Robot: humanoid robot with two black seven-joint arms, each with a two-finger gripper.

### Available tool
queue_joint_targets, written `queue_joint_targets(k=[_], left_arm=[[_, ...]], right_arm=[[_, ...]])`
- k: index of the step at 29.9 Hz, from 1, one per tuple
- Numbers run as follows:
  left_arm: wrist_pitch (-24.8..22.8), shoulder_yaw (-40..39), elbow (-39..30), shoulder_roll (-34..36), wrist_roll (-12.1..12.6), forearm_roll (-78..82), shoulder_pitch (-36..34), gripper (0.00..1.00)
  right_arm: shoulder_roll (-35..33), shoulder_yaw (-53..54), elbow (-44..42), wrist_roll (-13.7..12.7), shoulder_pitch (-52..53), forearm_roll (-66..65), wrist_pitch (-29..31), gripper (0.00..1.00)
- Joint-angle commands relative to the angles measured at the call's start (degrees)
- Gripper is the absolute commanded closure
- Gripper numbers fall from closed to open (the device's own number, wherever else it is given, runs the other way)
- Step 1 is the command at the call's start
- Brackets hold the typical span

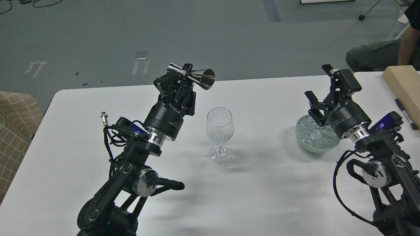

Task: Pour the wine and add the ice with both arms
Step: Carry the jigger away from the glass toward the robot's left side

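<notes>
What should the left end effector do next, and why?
Probably swing left and turn the jigger upright. The left end effector holds the jigger tipped on its side, its wide mouth up and left of the glass, not over the rim. The right end effector is open over the ice bowl.

"ROBOTIQ" on left end effector (185,77)

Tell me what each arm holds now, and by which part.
The left gripper holds a steel double-ended jigger at its narrow waist, tipped sideways. The right gripper holds nothing; its jaws stand open above the bowl of ice.
</notes>
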Motion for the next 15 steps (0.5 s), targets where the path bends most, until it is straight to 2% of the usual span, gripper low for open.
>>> queue_joint_targets(k=[1, 3, 11, 15], left_arm=[[4.5, -1.3, -1.3, 0.0, 2.8, -5.7, 0.0, 0.95], [6.9, -1.5, -1.4, 0.0, 4.1, -7.5, -0.5, 0.95], [10.3, -6.2, -4.6, 0.0, 9.3, -13.5, -0.6, 0.95], [13.5, -8.3, -5.6, 0.0, 10.2, -16.4, -0.6, 0.95]], right_arm=[[0.0, 0.0, 0.0, 0.0, -0.2, 0.0, 0.0, 0.00], [0.0, 0.0, 0.4, 0.1, -0.3, 0.0, 0.0, 0.00], [0.0, 0.0, 0.5, 0.0, -0.3, 0.0, 0.0, 0.00], [0.1, 0.0, 0.7, 0.0, -0.3, -0.1, 0.0, 0.00]])
